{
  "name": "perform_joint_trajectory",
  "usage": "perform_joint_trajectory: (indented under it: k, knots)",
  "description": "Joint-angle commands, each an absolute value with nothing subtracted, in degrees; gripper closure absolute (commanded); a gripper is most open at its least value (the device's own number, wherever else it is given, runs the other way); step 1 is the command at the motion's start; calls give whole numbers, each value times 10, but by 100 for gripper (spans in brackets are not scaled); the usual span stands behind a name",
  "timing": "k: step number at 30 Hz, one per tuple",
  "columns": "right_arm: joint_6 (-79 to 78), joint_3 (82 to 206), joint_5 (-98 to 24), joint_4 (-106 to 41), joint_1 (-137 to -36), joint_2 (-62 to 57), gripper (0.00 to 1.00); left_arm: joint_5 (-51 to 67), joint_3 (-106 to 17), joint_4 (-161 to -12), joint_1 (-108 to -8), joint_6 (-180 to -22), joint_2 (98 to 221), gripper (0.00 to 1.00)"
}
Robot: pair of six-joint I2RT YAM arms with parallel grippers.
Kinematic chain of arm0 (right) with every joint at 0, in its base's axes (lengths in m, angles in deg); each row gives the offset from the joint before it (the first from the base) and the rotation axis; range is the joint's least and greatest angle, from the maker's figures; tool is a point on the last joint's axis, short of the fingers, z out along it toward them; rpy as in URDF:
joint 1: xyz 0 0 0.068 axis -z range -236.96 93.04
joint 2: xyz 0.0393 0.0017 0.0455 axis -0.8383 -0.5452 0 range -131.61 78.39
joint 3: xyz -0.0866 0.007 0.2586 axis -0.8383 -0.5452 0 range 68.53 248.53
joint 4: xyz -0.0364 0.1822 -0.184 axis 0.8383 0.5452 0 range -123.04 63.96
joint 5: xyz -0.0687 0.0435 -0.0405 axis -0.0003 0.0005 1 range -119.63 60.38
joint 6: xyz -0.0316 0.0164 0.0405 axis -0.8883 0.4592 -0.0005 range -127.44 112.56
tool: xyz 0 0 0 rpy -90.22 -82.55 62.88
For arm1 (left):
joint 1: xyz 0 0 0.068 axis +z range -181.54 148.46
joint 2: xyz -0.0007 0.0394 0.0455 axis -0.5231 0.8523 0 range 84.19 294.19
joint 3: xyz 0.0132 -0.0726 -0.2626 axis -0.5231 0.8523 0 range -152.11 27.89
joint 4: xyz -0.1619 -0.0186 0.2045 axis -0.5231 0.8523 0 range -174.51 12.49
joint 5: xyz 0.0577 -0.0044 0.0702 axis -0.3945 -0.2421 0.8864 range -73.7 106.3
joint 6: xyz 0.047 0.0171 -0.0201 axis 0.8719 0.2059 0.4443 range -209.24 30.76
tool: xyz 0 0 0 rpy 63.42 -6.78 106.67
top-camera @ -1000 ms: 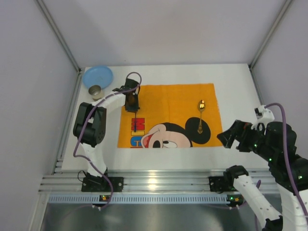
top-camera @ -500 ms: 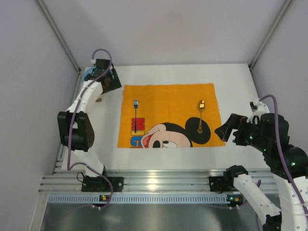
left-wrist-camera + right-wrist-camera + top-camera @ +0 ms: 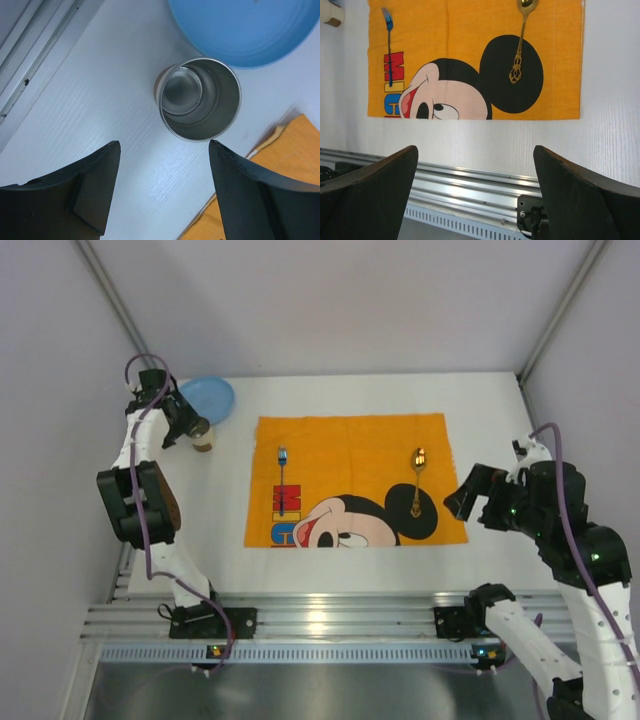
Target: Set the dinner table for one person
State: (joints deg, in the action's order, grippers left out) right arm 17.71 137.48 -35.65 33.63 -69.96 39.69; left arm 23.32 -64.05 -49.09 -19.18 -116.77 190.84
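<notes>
1. The white counter (image 3: 500, 410) lies under the orange Mickey Mouse cloth (image 3: 350, 455) and shows bare on every side of it. Its ribbed aluminium rail (image 3: 320, 620) runs along the near edge, beyond the cloth's near hem.
2. A fork (image 3: 281, 485) with a blue handle lies on the left part of the cloth, its tines pointing to the far side.
3. A golden spoon (image 3: 417, 485) lies on the right part of the cloth, bowl to the far side, its handle over Mickey's black ear.
4. An upright metal cup (image 3: 200, 97) stands on the counter just off the cloth's far left corner. A blue plate (image 3: 205, 398) sits just beyond it, farther from the cloth.
5. The left pincer (image 3: 164, 150) hangs over the cup on the side away from the cloth. Its jaws are spread wide with nothing between them, and the cup's mouth lies ahead of the fingertips.
6. The right pincer (image 3: 475, 165) hovers off the cloth's right near corner, spread wide and holding nothing.
</notes>
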Motion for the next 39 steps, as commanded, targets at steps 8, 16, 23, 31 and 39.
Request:
perform_joint_trajectory:
  k: [8,16,23,31,39]
  knots:
    - [163,1378,-338,266,-706,344,0,205,-683,-536,-183,-1195,1984,27]
    - [152,1379,-331,247,-706,315,0,204,-736,-539,-182,-1192,2053,74]
    - [147,1372,-333,231,-707,310,0,178,-787,-517,-193,-1175,2058,100]
    - [154,1362,-359,207,-706,322,0,123,-823,-533,-341,-1127,2016,100]
    - [162,1438,-432,150,-706,237,0,117,-938,-465,-544,-1093,2046,100]
